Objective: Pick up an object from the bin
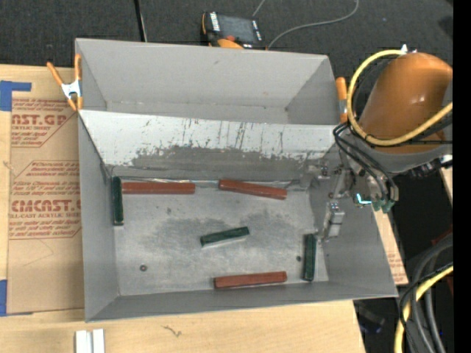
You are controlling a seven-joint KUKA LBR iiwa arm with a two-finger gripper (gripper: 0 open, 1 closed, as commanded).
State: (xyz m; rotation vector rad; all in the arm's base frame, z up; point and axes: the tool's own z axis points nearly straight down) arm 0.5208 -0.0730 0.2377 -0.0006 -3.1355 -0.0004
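Within a grey metal bin (206,79), fingers (333,221) were positioned just above a dark green bar (309,257) by the right wall; their spread could not be told.

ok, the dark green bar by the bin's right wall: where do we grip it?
Probably mid-length, from straight above, closing across its narrow width: the dark green bar lies flat, long and thin, along the right wall, with bare floor on its left.

At the wrist, rounded glossy orange cover (405,98), ringed by a yellow cable (353,87). Under it bundled thin black cables (353,149), then small silvery metal gripper (330,229) with a tiny teal spot (360,199) beside.
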